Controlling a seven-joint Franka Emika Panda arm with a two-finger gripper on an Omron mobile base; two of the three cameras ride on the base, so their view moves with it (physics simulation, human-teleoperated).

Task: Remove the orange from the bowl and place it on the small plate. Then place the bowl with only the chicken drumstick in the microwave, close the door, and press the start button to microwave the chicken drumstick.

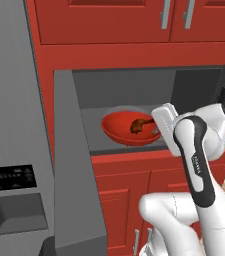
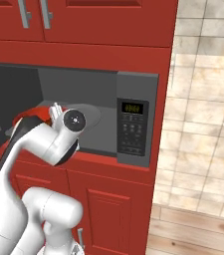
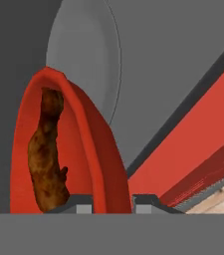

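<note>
While inside the microwave [image 1: 134, 95], the glossy red bowl [image 1: 119, 131] holds a brown drumstick [image 1: 140, 125].

The white arm [image 2: 39, 144] reaches into the open microwave [image 2: 83, 119]. A bit of the red bowl [image 2: 30, 115] peeks out behind it. The keypad [image 2: 133, 132] with its green display sits on the right

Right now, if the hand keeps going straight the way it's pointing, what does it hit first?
Probably nothing new: the hand is already closed on the bowl rim. Straight ahead lies the grey turntable, then the microwave interior wall, though depth is hard to judge.
</note>
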